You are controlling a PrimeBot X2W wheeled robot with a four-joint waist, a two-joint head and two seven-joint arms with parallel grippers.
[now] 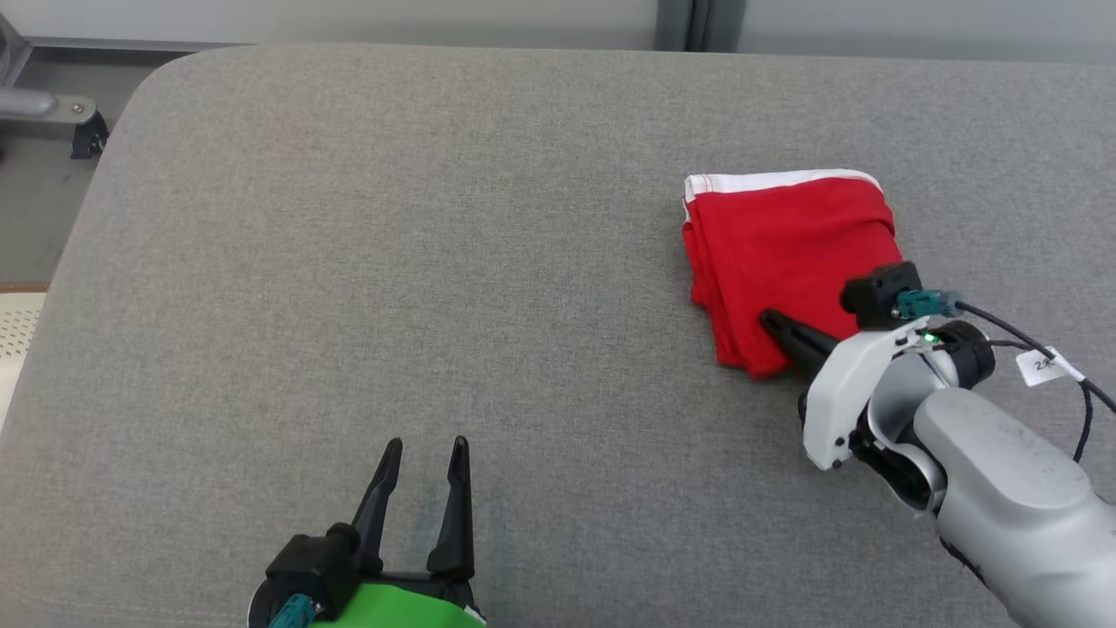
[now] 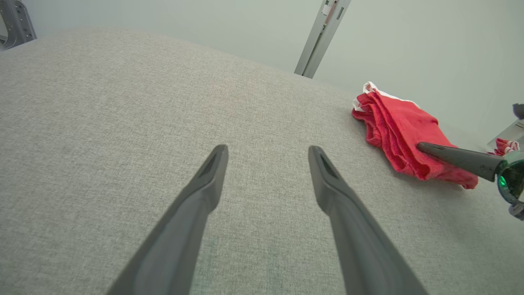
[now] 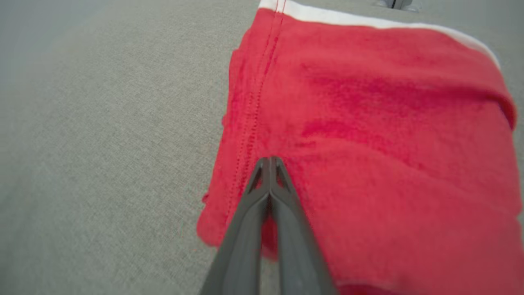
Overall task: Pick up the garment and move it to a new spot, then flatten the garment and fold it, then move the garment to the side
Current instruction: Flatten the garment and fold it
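The garment [image 1: 785,253] is red with a white band along its far edge, and it lies folded into a compact stack on the right side of the grey padded surface [image 1: 436,218]. My right gripper [image 1: 769,319] is shut, its joined tips lying over the garment's near left corner with no cloth visibly pinched between them. In the right wrist view those tips [image 3: 270,160] sit on the red fabric [image 3: 368,143] beside a stitched seam. My left gripper [image 1: 427,445] stands open near the front edge, well left of the garment [image 2: 403,131], with nothing between its fingers [image 2: 268,149].
The padded surface's rounded left edge drops to the floor, where a metal bracket [image 1: 78,122] stands at the far left. A grey post [image 2: 321,37] rises behind the surface. A cable with a white tag [image 1: 1042,366] trails from my right wrist.
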